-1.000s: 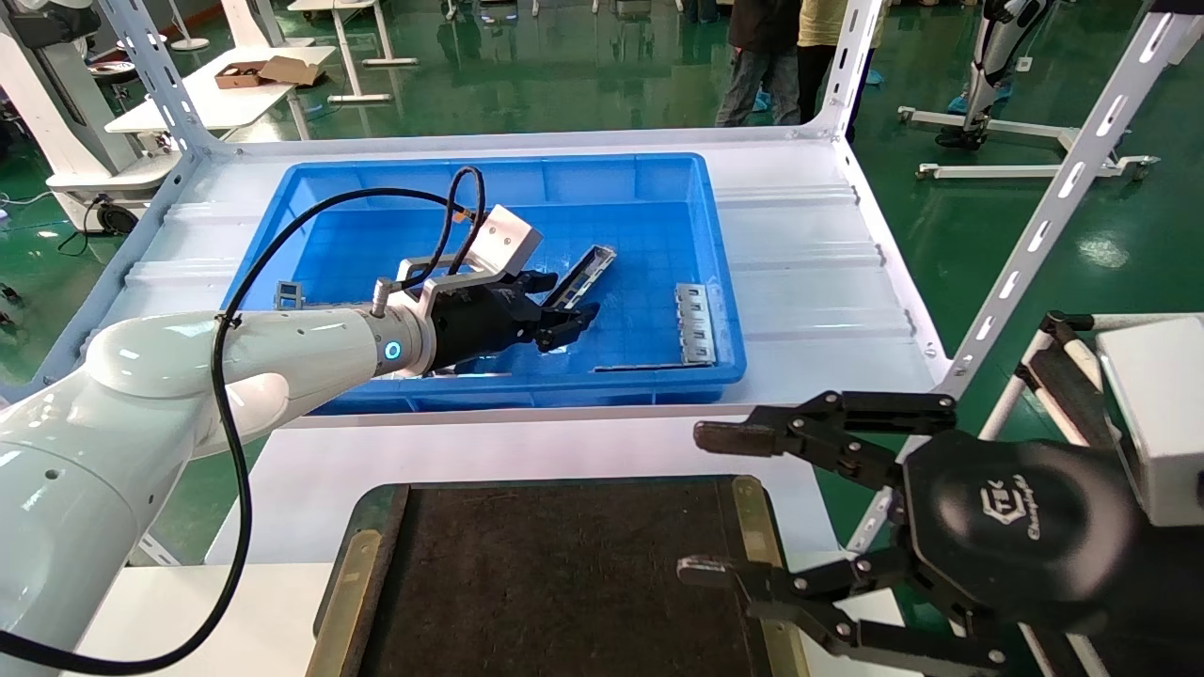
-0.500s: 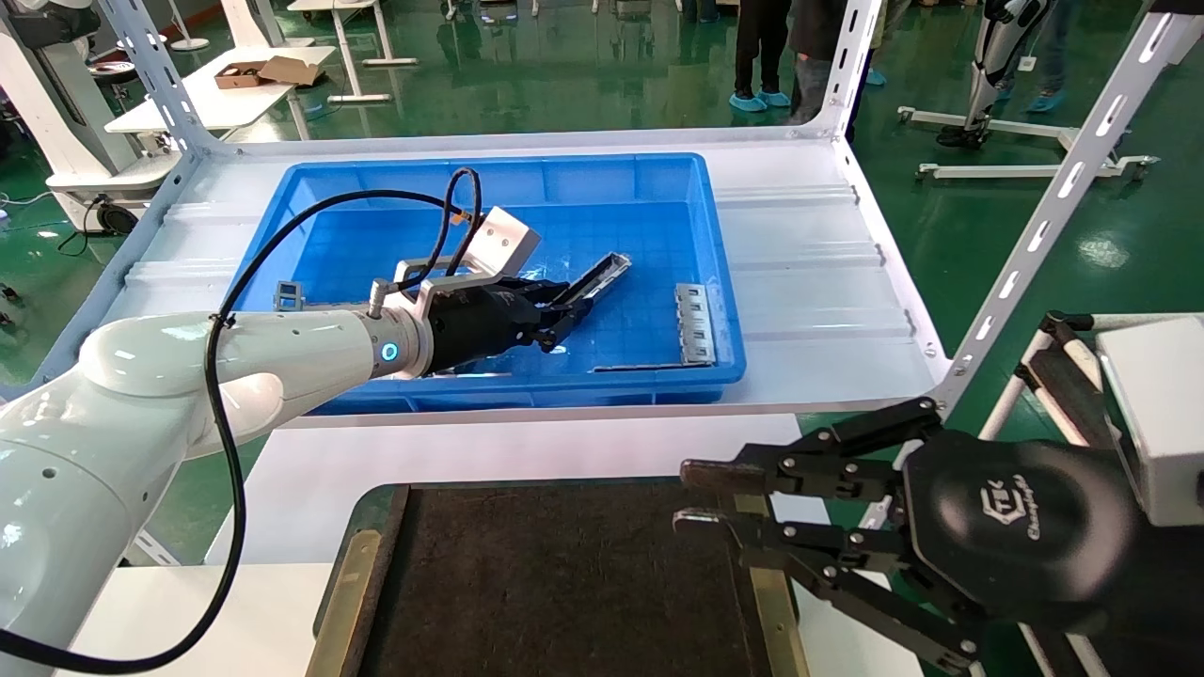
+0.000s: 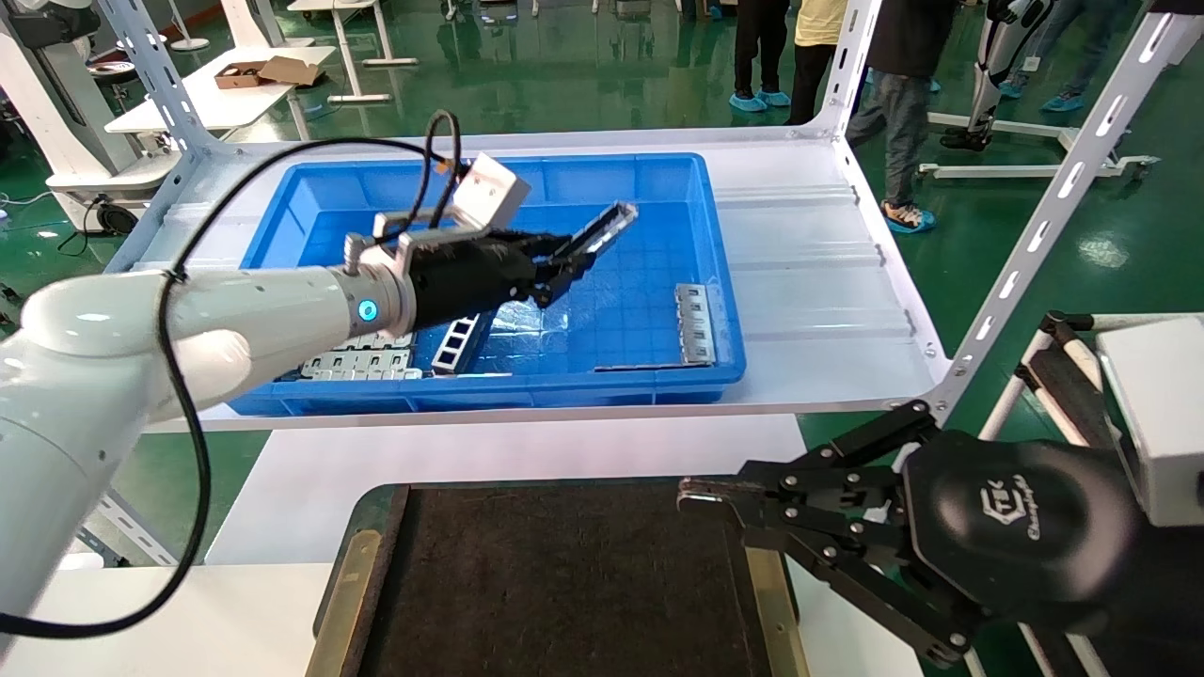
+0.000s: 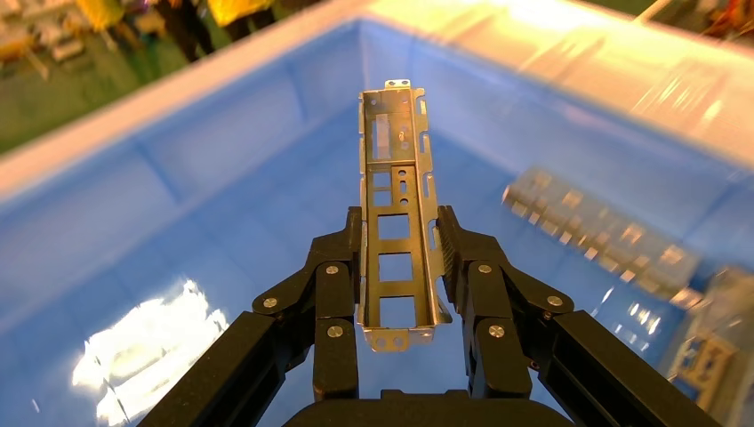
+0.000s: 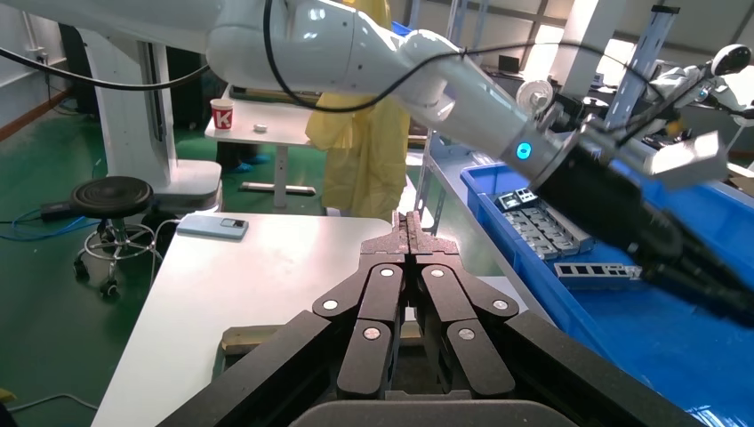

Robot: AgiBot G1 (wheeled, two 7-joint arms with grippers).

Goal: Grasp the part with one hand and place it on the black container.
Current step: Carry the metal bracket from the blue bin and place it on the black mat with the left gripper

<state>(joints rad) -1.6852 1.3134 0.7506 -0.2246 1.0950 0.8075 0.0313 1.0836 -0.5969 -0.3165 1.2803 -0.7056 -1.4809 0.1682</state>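
Note:
My left gripper (image 3: 557, 266) is shut on the part (image 3: 602, 229), a slim grey metal channel bar with rectangular cut-outs, and holds it lifted above the floor of the blue bin (image 3: 720, 273). In the left wrist view the part (image 4: 397, 205) sits between the two fingers (image 4: 342, 267), pointing away from the palm. The black container (image 3: 564, 583), a flat dark felt-like tray with brass-coloured side strips, lies at the near edge of the table. My right gripper (image 3: 691, 495) is shut and empty over the container's right side; it also shows in the right wrist view (image 5: 408, 233).
Flat silver tabbed plates (image 3: 694, 324) lie in the bin at the right, more plates (image 3: 362, 362) and another cut-out bar (image 3: 458, 340) at the near left. White shelf uprights (image 3: 1053, 207) stand at the right. People walk behind the shelf.
My left gripper has closed on the part and raised it off the bin floor, moving almost straight up. My right gripper has gone from open to shut.

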